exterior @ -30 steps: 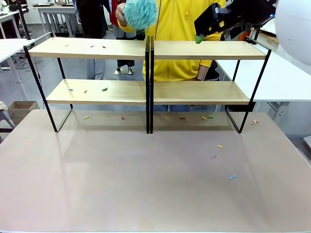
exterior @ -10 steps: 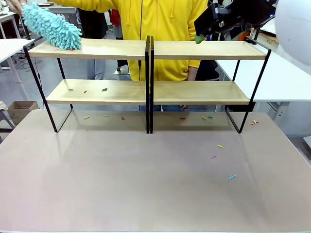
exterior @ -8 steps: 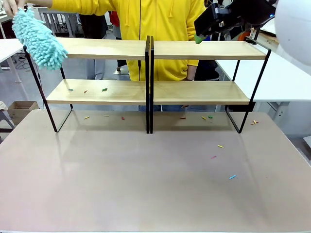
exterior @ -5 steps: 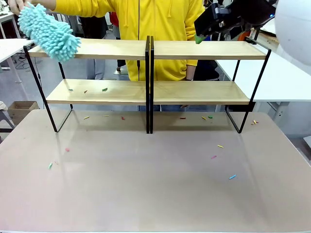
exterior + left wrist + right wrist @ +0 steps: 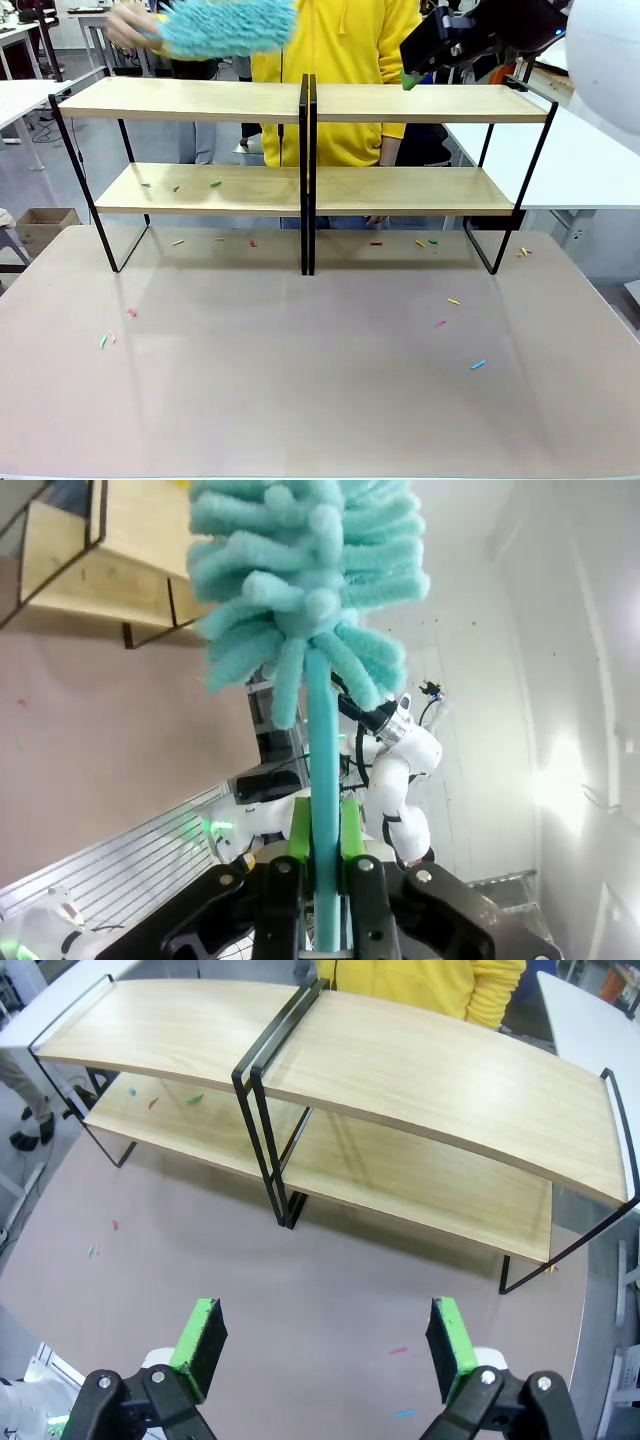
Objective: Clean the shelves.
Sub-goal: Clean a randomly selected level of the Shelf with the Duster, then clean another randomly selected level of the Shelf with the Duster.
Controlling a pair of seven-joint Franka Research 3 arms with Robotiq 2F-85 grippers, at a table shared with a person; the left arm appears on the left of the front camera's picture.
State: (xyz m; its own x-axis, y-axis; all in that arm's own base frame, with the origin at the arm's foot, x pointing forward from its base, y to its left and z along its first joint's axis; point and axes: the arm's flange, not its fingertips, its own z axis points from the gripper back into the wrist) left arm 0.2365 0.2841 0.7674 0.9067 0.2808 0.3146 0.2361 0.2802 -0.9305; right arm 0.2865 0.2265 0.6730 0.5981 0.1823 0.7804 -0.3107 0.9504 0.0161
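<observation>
A duster blocks room above the shelves.

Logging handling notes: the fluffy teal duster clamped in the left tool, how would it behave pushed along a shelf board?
Probably soft: the duster head is loose fluffy strands that should flatten and splay. Its thin handle, clamped in the left tool, looks straight, so likely stiff. Probably light for its bulk: mostly fluff.

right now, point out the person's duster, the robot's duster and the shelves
person's duster (image 5: pixel 228 25): front view, on its fluffy teal head.
robot's duster (image 5: pixel 322 740): left wrist view, on its teal handle.
shelves (image 5: pixel 200 98): front view, on the left rack's top board.
</observation>
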